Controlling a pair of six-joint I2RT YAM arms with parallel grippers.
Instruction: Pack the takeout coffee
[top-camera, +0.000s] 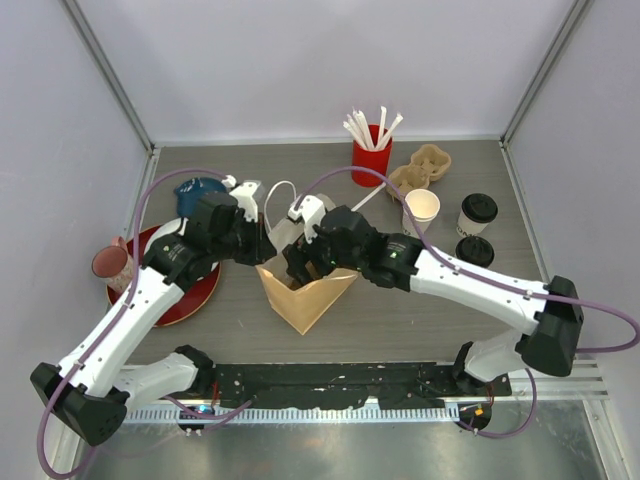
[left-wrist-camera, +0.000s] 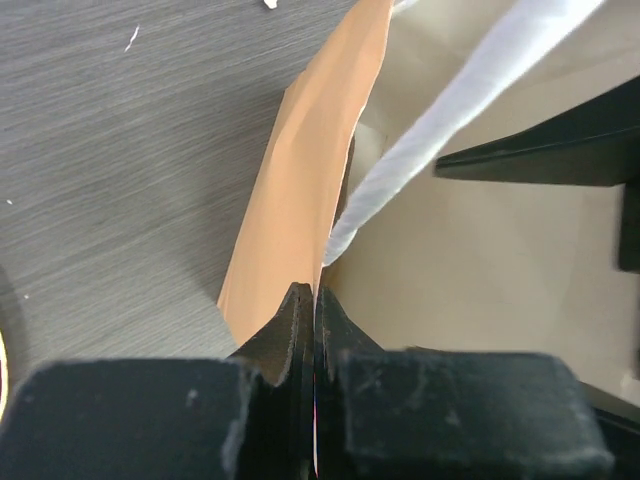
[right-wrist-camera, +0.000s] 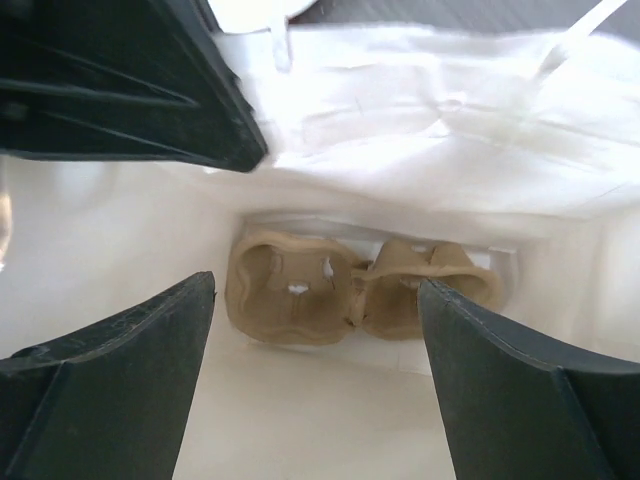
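A brown paper bag (top-camera: 305, 300) stands open mid-table. My left gripper (top-camera: 262, 240) is shut on its left rim; in the left wrist view the gripper (left-wrist-camera: 314, 292) pinches the bag's edge (left-wrist-camera: 290, 200) beside a white handle (left-wrist-camera: 440, 110). My right gripper (top-camera: 300, 268) reaches into the bag's mouth. The right wrist view shows it (right-wrist-camera: 315, 290) open above a cardboard cup carrier (right-wrist-camera: 290, 295) lying on the bag's floor, with nothing between its fingers. One takeout coffee cup (top-camera: 478, 212), white with a black lid, stands at the far right.
A lidless white cup (top-camera: 421, 210) and a black lid (top-camera: 474, 250) sit near the coffee. Another cardboard carrier (top-camera: 425, 168) and a red cup of white sticks (top-camera: 370, 160) are at the back. A red plate (top-camera: 190, 290), pink cup (top-camera: 110, 262) and blue object (top-camera: 197, 192) lie left.
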